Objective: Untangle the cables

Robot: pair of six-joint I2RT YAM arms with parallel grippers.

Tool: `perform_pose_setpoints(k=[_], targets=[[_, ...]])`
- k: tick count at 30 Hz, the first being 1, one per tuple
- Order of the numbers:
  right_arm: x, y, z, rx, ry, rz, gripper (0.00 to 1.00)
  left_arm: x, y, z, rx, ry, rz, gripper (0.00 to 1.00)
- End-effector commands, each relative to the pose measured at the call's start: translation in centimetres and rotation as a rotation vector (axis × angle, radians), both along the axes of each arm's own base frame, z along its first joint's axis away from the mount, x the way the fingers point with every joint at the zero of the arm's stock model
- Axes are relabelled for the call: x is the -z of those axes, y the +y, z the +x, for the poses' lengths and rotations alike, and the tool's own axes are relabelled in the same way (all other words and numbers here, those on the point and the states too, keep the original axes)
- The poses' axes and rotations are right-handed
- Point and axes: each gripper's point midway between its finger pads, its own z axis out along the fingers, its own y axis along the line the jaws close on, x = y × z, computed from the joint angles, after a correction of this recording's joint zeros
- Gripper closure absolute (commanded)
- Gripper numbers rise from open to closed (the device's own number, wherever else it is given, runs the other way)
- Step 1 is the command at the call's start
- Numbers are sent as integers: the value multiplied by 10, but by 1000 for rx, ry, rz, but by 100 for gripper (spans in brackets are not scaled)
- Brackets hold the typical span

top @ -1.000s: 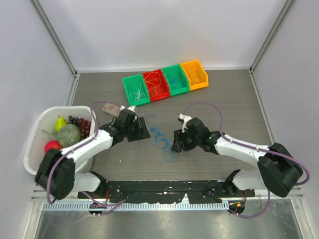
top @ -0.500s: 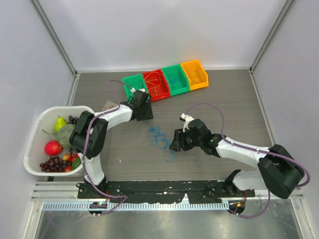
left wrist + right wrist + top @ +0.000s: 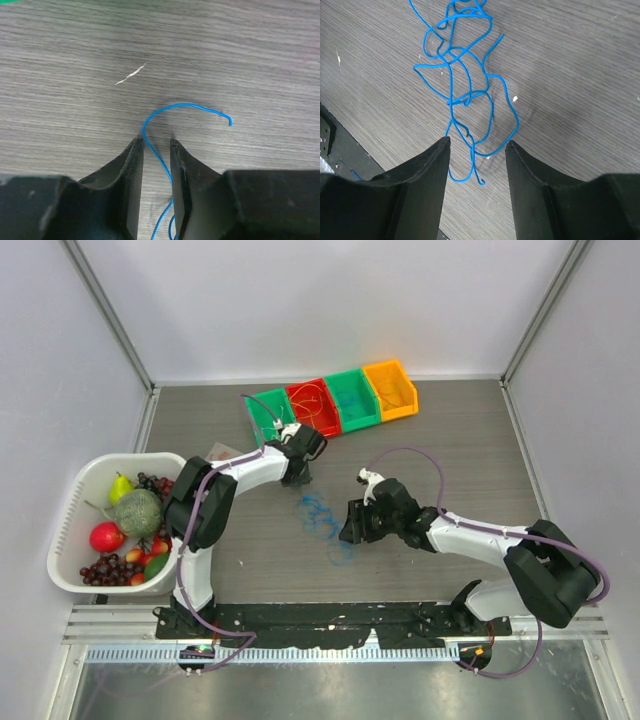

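Observation:
A tangle of thin blue cable [image 3: 318, 512] lies on the grey table between my two grippers. My left gripper [image 3: 301, 477] is at its far end. In the left wrist view, one blue strand [image 3: 187, 106] runs between the narrowly parted fingers [image 3: 156, 142], then curves out to a free end. My right gripper [image 3: 347, 528] stands open at the tangle's near end, and the lowest blue loops [image 3: 465, 75] lie between its fingertips [image 3: 477, 142]. A whitish cable [image 3: 272, 426] sits in the green bin. An orange-yellow cable [image 3: 312, 410] sits in the red bin.
Four small bins stand in a row at the back: green [image 3: 254, 412], red [image 3: 296, 392], teal [image 3: 337, 383] and orange [image 3: 403, 381]. A white basket [image 3: 72, 502] of fruit sits at the left edge. A small pinkish card [image 3: 222, 452] lies near it.
My left arm has come down at the far end of the blue cable, and its jaws have narrowed around a strand. The right gripper has stayed nearly still.

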Motion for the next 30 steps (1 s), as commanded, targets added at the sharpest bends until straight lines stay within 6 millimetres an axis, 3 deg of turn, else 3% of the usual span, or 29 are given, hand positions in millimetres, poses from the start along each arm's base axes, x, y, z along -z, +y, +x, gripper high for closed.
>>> perform_pose_setpoints(k=[1, 5, 8, 10, 13, 14, 18, 23, 30], targets=[[-26, 17, 20, -5, -106, 60, 47, 24, 12, -14, -78, 56, 22, 73], [-20, 32, 17, -46, -108, 59, 47, 26, 15, -7, -48, 30, 45, 100], [-14, 39, 18, -41, -123, 34, 48, 11, 8, -1, -2, -17, 16, 100], [-8, 34, 22, -5, -126, -9, 57, -9, 12, 1, 11, -80, 12, 100], [-1, 21, 24, 48, -134, -45, 71, -75, 27, 6, -32, -256, 13, 100], [1, 14, 28, 86, -146, -74, 80, -97, 34, 5, -45, -305, 19, 100], [3, -24, 32, 236, -183, -163, 99, -183, 57, -13, -60, -471, 11, 100], [-2, -71, 27, 412, -210, -231, 99, -280, 83, -50, -50, -670, -92, 100], [-27, -92, 34, 521, -273, -239, 99, -385, 93, -98, 34, -840, -306, 100]])
